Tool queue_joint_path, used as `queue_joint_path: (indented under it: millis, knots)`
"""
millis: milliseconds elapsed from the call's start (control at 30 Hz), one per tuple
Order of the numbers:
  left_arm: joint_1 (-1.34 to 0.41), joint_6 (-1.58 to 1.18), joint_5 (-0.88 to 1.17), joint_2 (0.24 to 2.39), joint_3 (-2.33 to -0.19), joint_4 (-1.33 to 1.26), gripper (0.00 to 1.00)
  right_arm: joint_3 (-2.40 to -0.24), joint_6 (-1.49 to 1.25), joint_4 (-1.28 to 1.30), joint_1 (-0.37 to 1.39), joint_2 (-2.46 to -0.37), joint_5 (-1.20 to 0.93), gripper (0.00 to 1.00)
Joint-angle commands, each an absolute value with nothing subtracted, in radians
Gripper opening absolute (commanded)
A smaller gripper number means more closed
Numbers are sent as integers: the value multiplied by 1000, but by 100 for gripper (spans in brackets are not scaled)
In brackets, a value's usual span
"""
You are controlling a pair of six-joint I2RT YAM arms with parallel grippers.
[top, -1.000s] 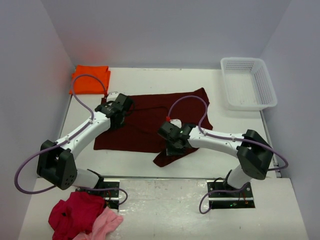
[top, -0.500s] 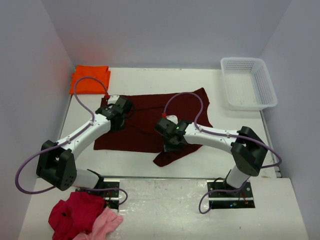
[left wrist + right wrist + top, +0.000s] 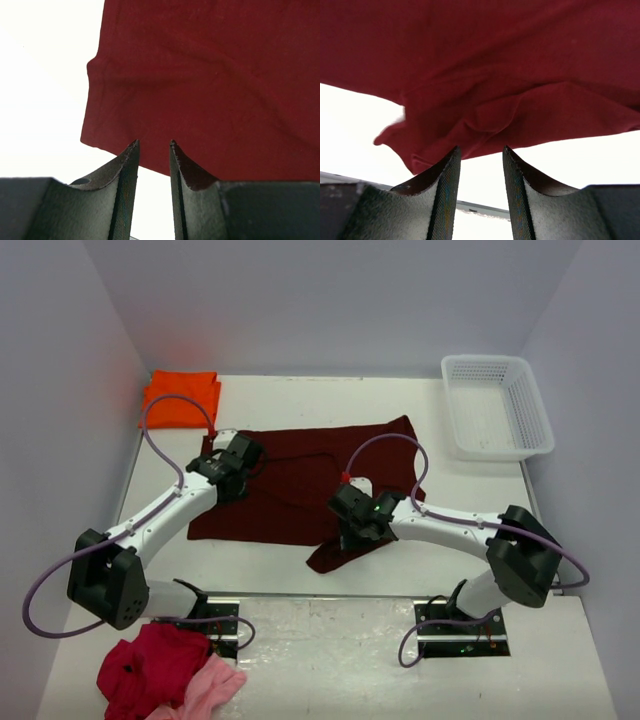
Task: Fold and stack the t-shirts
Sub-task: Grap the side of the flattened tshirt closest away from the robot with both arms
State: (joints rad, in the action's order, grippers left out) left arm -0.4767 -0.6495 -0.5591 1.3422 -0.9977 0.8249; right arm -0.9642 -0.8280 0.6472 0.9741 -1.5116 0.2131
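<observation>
Left claw (image 3: 152,144) narrowly parted, empty, at maroon t-shirt (image 3: 210,75) edge, right claw (image 3: 481,149) half-open, empty, facing its folds

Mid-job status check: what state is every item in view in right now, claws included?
maroon t-shirt: spread out flat, unfolded, near edge rumpled.
orange t-shirt: folded, far left corner.
basket: upright, empty.
crimson-red garment: crumpled heap, near left.
pink garment: crumpled, against the crimson-red garment.
left claw: narrowly open, empty, at the maroon t-shirt's left edge.
right claw: partly open, empty, at its rumpled near edge.
</observation>
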Motion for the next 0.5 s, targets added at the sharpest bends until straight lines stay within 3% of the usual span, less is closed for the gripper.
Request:
queue_joint_path:
  millis: [0, 467]
  knots:
    - [-483, -630, -583, 1318, -982, 801, 32, -916, -864, 548, 973, -1497, 173, 40]
    - [-485, -624, -578, 1310, -988, 805, 32, -907, -844, 430, 971, -1614, 126, 41]
